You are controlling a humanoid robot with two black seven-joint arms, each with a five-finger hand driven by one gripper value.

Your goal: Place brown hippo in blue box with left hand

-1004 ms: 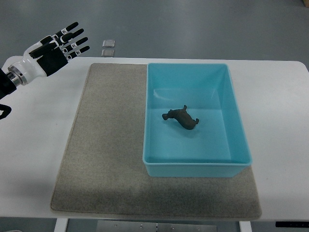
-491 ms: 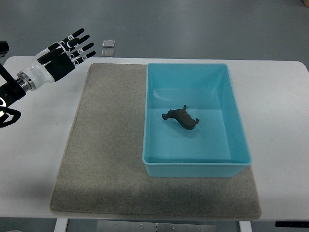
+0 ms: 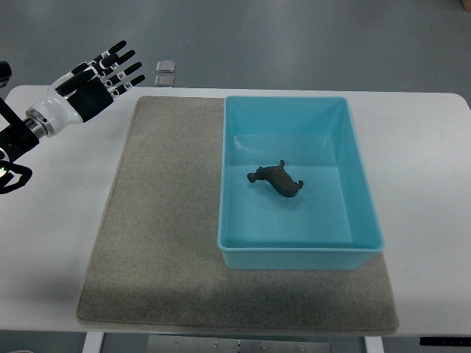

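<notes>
A brown hippo (image 3: 277, 179) lies on its side on the floor of the blue box (image 3: 360, 184), near the middle. The box sits on the right part of a grey mat (image 3: 158, 213). My left hand (image 3: 97, 77) hovers over the table's far left corner, well away from the box, palm dark, fingers spread and holding nothing. Its arm comes in from the left edge. The right arm does not show.
The white table (image 3: 427, 169) extends beyond the mat on both sides. Two small clear squares (image 3: 165, 72) lie on the floor just past the table's far edge.
My left hand moved a little to the right and toward the near edge from one second ago, then barely shifted. The hippo and box have not moved.
</notes>
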